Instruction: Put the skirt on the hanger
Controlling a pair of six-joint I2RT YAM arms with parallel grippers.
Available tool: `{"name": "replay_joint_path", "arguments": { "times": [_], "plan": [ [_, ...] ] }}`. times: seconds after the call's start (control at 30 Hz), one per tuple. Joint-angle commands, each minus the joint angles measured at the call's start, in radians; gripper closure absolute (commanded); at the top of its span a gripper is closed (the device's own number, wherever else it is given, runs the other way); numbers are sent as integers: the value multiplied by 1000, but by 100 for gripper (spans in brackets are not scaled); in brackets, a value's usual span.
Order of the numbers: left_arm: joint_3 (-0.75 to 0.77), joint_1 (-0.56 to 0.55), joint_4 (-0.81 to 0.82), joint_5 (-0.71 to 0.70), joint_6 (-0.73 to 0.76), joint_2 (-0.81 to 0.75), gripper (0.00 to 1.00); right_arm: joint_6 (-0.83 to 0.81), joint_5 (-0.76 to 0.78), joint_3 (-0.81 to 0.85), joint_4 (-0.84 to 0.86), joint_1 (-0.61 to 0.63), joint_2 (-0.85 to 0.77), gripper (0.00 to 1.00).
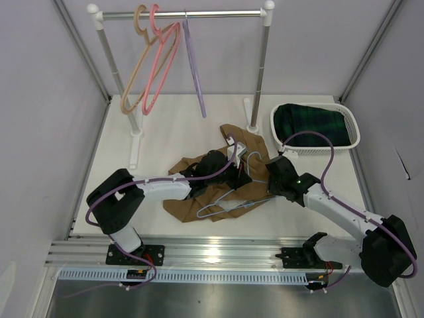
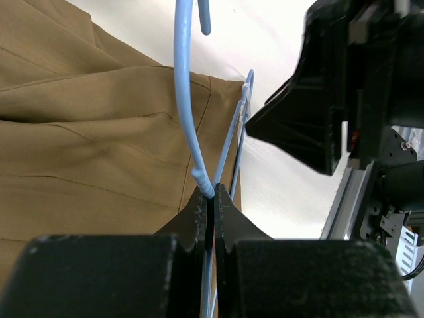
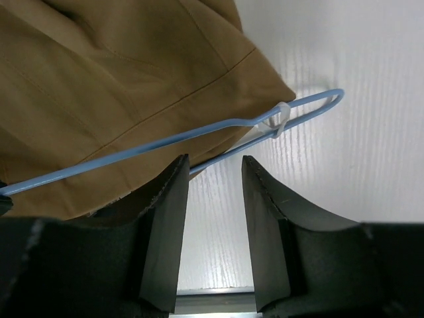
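The brown skirt [image 1: 182, 205] lies crumpled in the middle of the white surface [image 1: 172, 126]. The thin blue hanger [image 1: 225, 202] lies on top of it. The left fingers [image 2: 199, 212] are pressed together on the hanger's wire, just under its hook. The right fingers [image 3: 165, 212] are apart. One end of the hanger sticks out past the skirt right by their tips, but they do not squeeze it. A white basket [image 1: 354, 132] with dark green cloth [image 1: 311, 122] sits to the right.
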Motion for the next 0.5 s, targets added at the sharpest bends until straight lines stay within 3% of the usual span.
{"name": "replay_joint_path", "arguments": {
  "times": [0.0, 0.13, 0.27, 0.47],
  "plan": [
    [12, -5, -26, -10, 27, 18, 100, 27, -30, -16, 66, -16, 5, 57],
    [15, -5, -28, -1, 26, 22, 100, 34, -50, -28, 78, -44, -17, 55],
    [18, -6, -25, 5, 18, 29, 100, 40, -38, -37, 59, -79, -8, 61],
    [15, -5, -34, 10, 18, 24, 100, 69, -71, -138, 147, -119, -24, 62]
  ]
}}
